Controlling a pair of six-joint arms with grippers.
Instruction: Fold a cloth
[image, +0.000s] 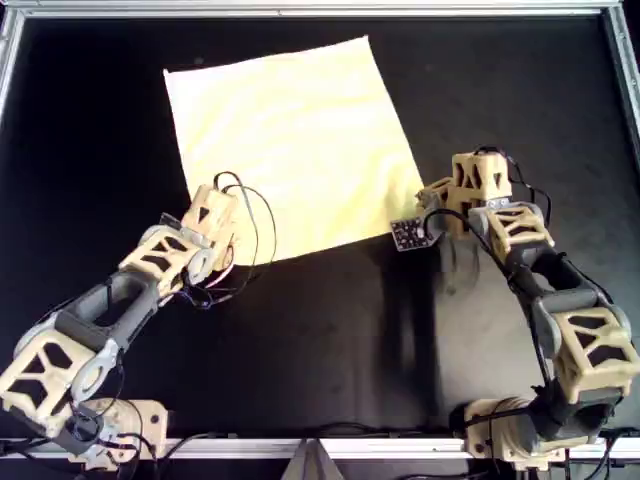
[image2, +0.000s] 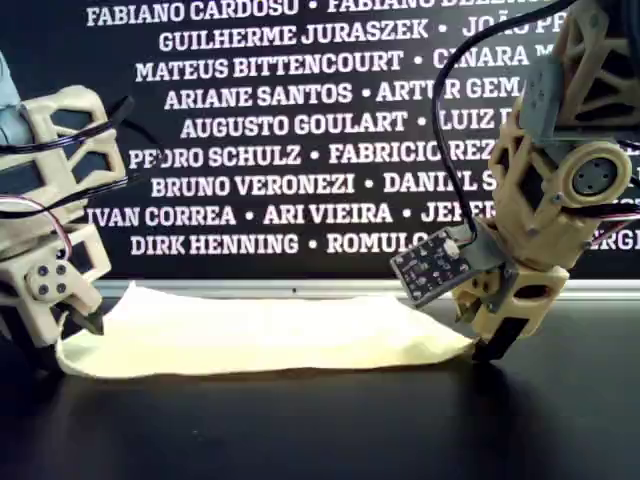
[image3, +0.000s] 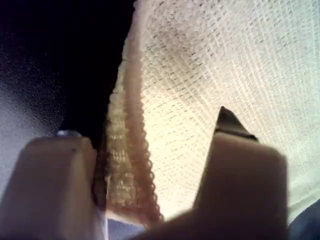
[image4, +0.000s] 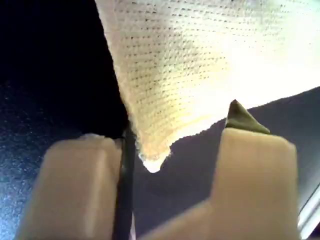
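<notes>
Cream cloth (image: 290, 150) lies flat on the black counter (image: 330, 340). Both pincers, left (image: 222, 262) and right (image: 428, 196), gape astride its near corners; close squarely on both, then lift together.

Black matte tabletop (image: 330, 350), metal frame rail (image: 300, 10) at 12 o'clock edge in overhead view. Black backdrop banner (image2: 300, 150) behind, rows of white printed names.
</notes>
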